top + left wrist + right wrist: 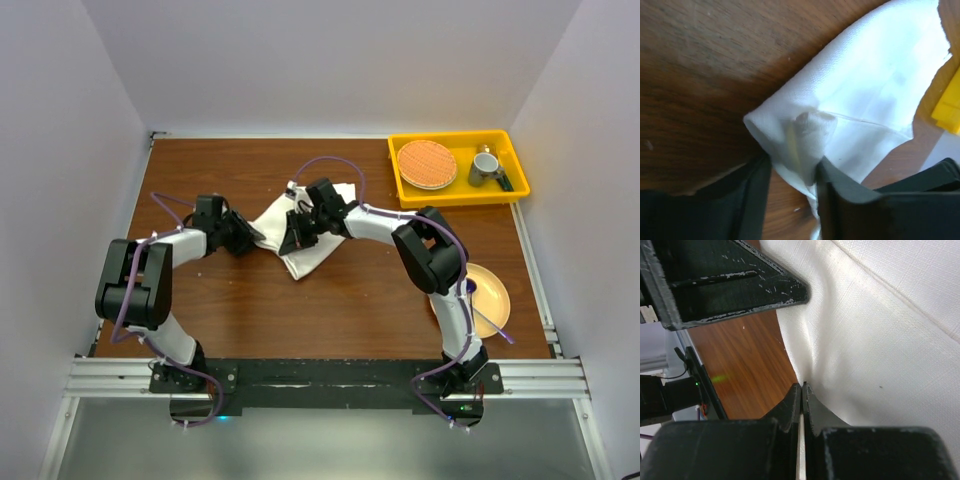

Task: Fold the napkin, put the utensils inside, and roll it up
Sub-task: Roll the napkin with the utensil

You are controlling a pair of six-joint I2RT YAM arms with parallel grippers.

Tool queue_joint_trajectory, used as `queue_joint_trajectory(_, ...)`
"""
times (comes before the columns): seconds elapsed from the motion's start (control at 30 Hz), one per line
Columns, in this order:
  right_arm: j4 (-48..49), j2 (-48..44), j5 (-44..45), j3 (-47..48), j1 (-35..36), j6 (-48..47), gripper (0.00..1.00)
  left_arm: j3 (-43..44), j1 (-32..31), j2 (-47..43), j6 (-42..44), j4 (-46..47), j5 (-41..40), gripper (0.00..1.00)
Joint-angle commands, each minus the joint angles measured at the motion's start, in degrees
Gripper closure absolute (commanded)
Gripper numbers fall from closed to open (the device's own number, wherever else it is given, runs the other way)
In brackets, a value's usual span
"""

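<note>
The off-white napkin (318, 222) lies crumpled and partly rolled at the table's middle, between both grippers. My left gripper (253, 238) is at its left end. In the left wrist view the gripper (792, 167) is closing on the rolled napkin end (812, 135). A yellowish streak (792, 145) shows inside that roll, and the gold fork is otherwise hidden. My right gripper (294, 238) sits over the napkin's lower part. In the right wrist view the gripper (802, 386) is shut tight on a thin napkin edge (880, 340).
A yellow tray (512, 185) at the back right holds a round waffle-patterned plate (427, 163) and a mug (485, 166). A pale yellow plate (492, 290) with a purple-ended utensil (497, 330) lies at the right, under the right arm.
</note>
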Motion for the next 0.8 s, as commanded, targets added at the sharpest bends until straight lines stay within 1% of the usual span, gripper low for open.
queue_joint_trajectory(0.0, -3.82, -2.8, 0.57, 2.77, -0.13, -4.99, 1.0, 1.39, -0.24, -1.48, 2.86, 1.22, -3.61, 0.67)
queue_joint_trajectory(0.03, -7.4, -2.63, 1.81, 3.99, 0.13, -6.48, 1.0, 2.0, -0.24, -1.66, 3.38, 0.61, -4.05, 0.77)
queue_joint_trajectory(0.07, -9.09, -2.54, 2.78, 4.61, 0.39, -9.54, 1.0, 2.27, -0.24, -1.66, 4.43, 0.6, -4.22, 0.83)
queue_joint_trajectory(0.1, -10.94, -2.36, 5.14, 5.05, 0.48, -10.96, 1.0, 2.53, -0.24, -1.66, 4.88, -1.49, -4.14, 0.87)
queue_joint_trajectory(0.13, -13.83, -2.45, 6.29, 5.93, 0.92, -12.19, 1.0, 2.79, -0.24, -1.57, 5.41, -1.94, -4.14, 0.94)
queue_joint_trajectory(0.2, -15.87, -2.8, 8.75, 6.55, 1.36, -14.66, 1.0, 2.71, -0.24, -1.31, 5.5, -2.47, -3.61, 0.99)
queue_joint_trajectory(0.27, -18.33, -3.85, 12.26, 7.6, 2.5, -16.41, 0.95, 1.83, -0.24, -1.66, 4.71, -2.21, -2.82, 1.0)
queue_joint_trajectory(0.3, -19.21, -4.2, 13.76, 8.13, 3.12, -17.12, 0.88, 1.57, -0.33, -1.92, 4.53, -2.04, -2.12, 1.0)
queue_joint_trajectory(0.37, -22.02, -4.56, 18.24, 10.06, 5.31, -19.05, 0.83, 1.39, -0.5, -2.36, 4.18, -2.3, -1.77, 1.0)
queue_joint_trajectory(0.4, -22.81, -4.64, 19.74, 10.76, 6.02, -19.58, 0.77, 1.39, -0.59, -2.71, 4.18, -2.82, -1.59, 1.0)
queue_joint_trajectory(0.5, -25.45, -4.73, 27.03, 13.05, 9.35, -21.87, 0.66, 1.92, -0.59, -3.77, 4.09, -4.14, -1.68, 1.0)
queue_joint_trajectory(0.53, -25.63, -4.91, 28.7, 13.84, 11.02, -22.4, 0.59, 1.83, -0.59, -4.03, 3.66, -4.32, -1.59, 1.0)
queue_joint_trajectory(0.6, -25.72, -5.08, 32.13, 14.55, 12.43, -23.63, 0.55, 1.74, -0.68, -4.56, 3.13, -5.19, -1.24, 1.0)
queue_joint_trajectory(0.63, -25.29, -5.26, 33.36, 14.63, 13.48, -23.72, 0.5, 1.74, -0.68, -4.74, 2.6, -5.55, -1.15, 1.0)
queue_joint_trajectory(0.67, -24.85, -5.61, 34.94, 14.55, 14.01, -23.98, 0.48, 1.74, -0.68, -5.0, 2.51, -5.9, -1.06, 1.0)
queue_joint_trajectory(0.77, -23.44, -5.96, 38.38, 14.2, 15.42, -25.38, 0.43, 1.48, -0.68, -5.44, 1.81, -6.87, -0.97, 1.0)
